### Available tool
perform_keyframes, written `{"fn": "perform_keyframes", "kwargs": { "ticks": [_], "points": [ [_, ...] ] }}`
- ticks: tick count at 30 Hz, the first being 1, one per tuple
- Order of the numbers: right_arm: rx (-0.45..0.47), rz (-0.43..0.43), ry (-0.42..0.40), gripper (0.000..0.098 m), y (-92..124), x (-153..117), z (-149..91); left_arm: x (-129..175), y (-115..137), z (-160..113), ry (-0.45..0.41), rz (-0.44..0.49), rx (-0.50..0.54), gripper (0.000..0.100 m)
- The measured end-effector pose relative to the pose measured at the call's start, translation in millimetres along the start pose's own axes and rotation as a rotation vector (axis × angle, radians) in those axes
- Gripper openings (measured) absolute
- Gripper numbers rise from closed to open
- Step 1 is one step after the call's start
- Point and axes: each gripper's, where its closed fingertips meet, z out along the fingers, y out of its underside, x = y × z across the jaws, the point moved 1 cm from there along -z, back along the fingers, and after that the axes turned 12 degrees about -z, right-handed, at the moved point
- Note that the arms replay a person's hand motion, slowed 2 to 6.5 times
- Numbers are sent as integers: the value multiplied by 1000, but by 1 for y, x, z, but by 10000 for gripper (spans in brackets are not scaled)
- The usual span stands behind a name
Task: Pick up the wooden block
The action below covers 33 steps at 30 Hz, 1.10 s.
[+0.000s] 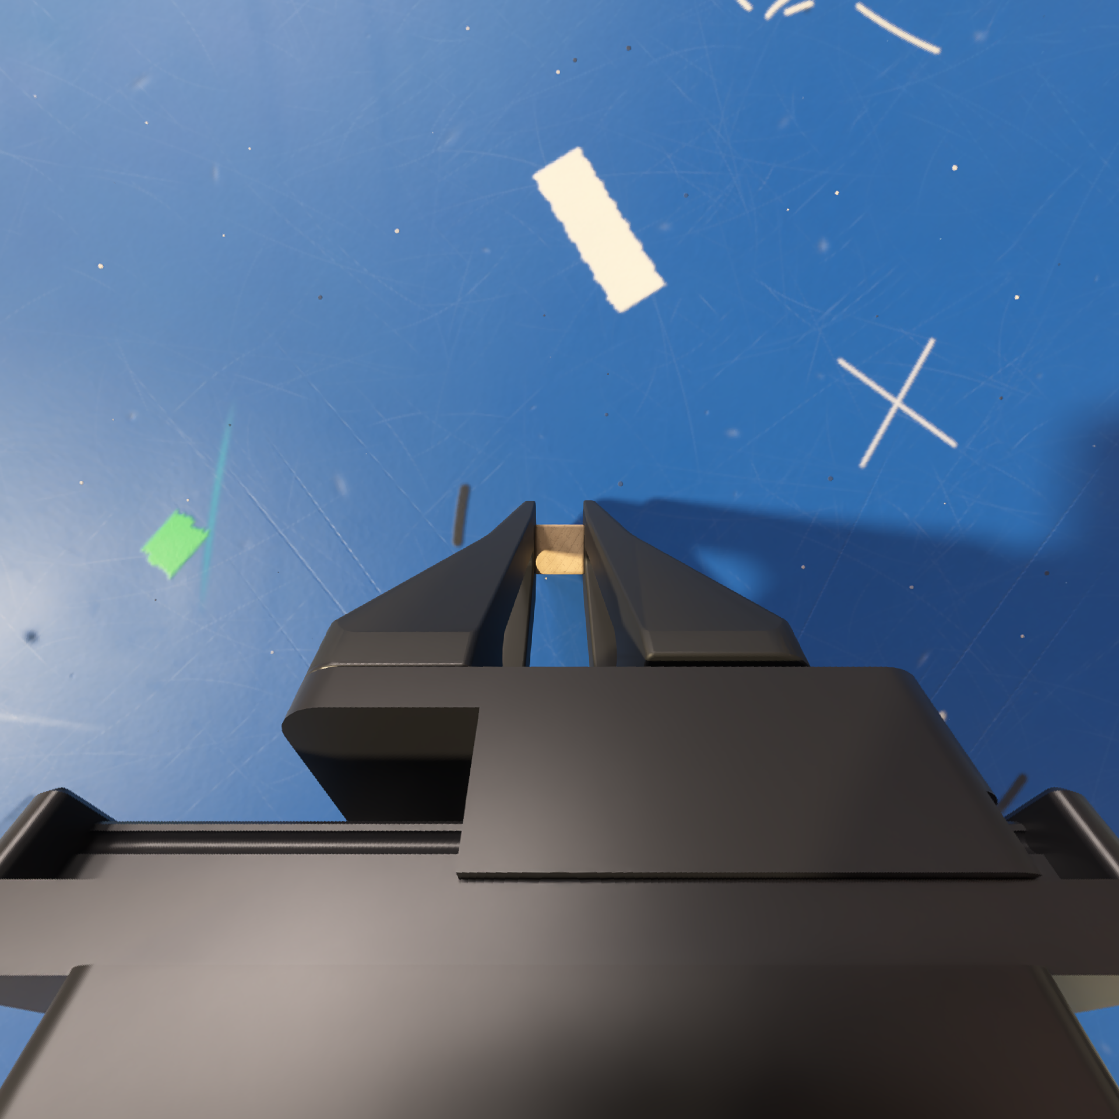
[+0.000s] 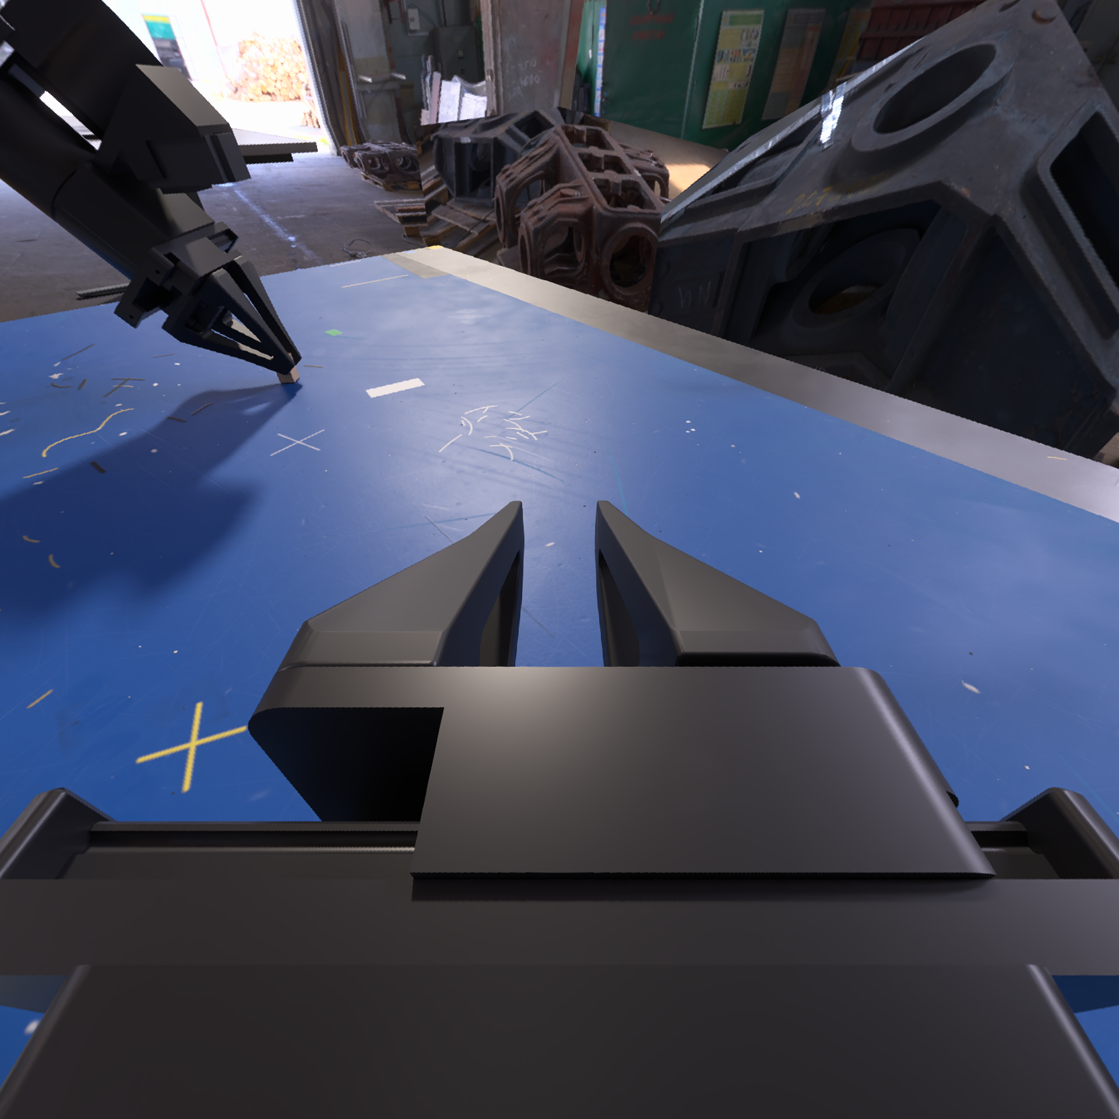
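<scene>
A small pale wooden block (image 1: 559, 548) sits clamped between the tips of my left gripper (image 1: 559, 533). The gripper is shut on it and holds it just above the blue table (image 1: 363, 303). In the right wrist view the left gripper (image 2: 289, 367) shows at the far left, pointing steeply down, with the wooden block (image 2: 289, 376) at its tips close to the table surface. My right gripper (image 2: 559, 514) hovers over the blue table (image 2: 726, 545); its fingers stand a little apart with nothing between them.
A cream tape strip (image 1: 598, 229), a white chalk cross (image 1: 897, 402) and a green tape scrap (image 1: 174, 544) mark the table. The table's grey edge (image 2: 787, 375) runs diagonally at the right, with large dark metal castings (image 2: 908, 212) beyond it. A yellow cross (image 2: 191, 746) lies near my right gripper.
</scene>
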Motion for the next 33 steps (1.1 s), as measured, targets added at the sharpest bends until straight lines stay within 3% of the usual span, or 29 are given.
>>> {"fn": "perform_keyframes", "kwargs": {
  "ticks": [12, 33],
  "points": [
    [-6, -4, -2, 195, 2, 0, 1, 9, -4, -3, -7, 45, 13, 126],
    [-18, -32, -36, 190, 3, -9, 4, 34, -32, -23, -21, 105, 98, 126]
  ]
}}
